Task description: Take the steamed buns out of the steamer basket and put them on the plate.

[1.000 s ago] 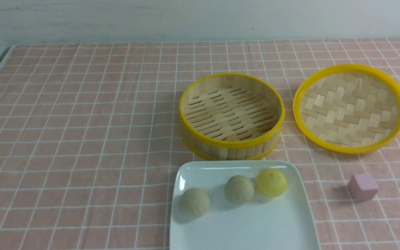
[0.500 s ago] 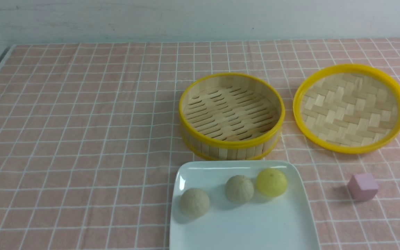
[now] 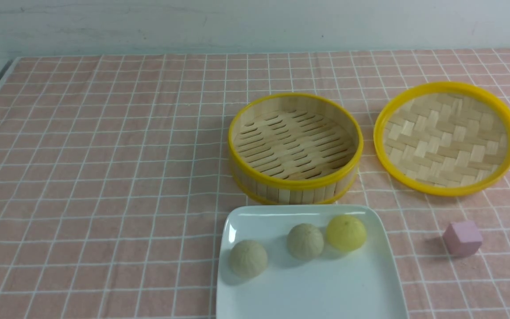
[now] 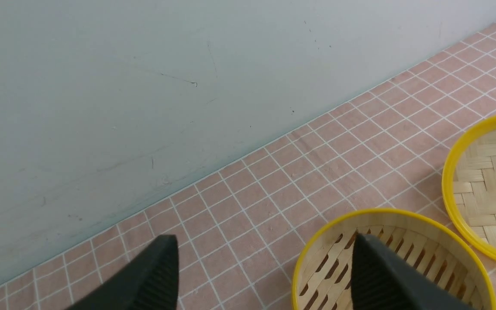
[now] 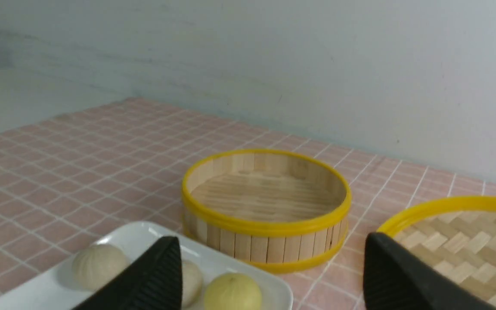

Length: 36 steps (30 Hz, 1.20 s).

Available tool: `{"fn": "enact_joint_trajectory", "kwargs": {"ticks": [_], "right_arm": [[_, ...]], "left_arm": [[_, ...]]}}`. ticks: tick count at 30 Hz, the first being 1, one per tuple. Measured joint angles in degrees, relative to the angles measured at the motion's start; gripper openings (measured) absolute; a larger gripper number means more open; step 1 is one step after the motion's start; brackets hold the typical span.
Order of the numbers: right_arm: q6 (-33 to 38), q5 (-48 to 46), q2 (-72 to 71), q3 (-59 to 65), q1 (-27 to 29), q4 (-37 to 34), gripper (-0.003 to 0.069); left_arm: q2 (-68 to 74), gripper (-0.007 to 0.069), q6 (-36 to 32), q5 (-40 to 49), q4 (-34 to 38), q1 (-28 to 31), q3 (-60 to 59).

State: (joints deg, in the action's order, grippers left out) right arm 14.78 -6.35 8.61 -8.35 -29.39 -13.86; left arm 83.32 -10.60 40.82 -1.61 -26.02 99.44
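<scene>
Task status: judged complete. Steamer basket [image 3: 295, 185]: slatted floor bare, no bun inside.
Steamed buns, three, all on the plate [image 3: 317, 288], which lies just on the robot's side of the basket; whether plate and basket touch cannot be told. Pale bun [image 3: 248, 258] nearest the robot and set apart; second pale bun [image 3: 305, 241] and yellow bun [image 3: 346, 232] close together, nearer the basket.
Left to do: nothing that shows, by this reading.
Left gripper [image 4: 264, 241]: jaws spread wide, nothing between them, held high on the robot's side of the basket.
Right gripper [image 5: 272, 243]: jaws spread wide, empty, on the robot's side of the basket, to the right of the plate.
Also present: lid [image 3: 447, 137], upturned, right of the basket; pink cube [image 3: 462, 238], right of the basket and nearer the robot.
Surface: pink checked tablecloth [image 3: 104, 177], white grid lines.
Room: plain pale wall [image 3: 237, 22] beyond the basket
</scene>
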Motion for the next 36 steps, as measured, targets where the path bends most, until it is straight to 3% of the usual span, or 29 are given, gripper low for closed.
{"fn": "enact_joint_trajectory", "kwargs": {"ticks": [9, 26, 30, 36], "right_arm": [[0.0, -10.9, 0.0, 0.0, 0.0, -0.2, 0.0549], [0.0, -15.6, 0.0, 4.9, 0.5, 1.4, 0.0549], [0.0, -18.5, 0.0, 5.7, 4.5, 2.5, 0.0549], [0.0, -18.9, 0.0, 5.7, 15.1, 2.6, 0.0549]], "left_arm": [[0.0, 0.0512, 0.0, -0.4, 0.1, 0.0, 0.0], [0.0, 0.0512, 0.0, -0.4, 1.6, 0.0, 0.0], [0.0, 0.0512, 0.0, -0.4, 1.6, 0.0, 0.0], [0.0, 0.0512, 0.0, -0.4, 1.6, 0.0, 0.0]]}}
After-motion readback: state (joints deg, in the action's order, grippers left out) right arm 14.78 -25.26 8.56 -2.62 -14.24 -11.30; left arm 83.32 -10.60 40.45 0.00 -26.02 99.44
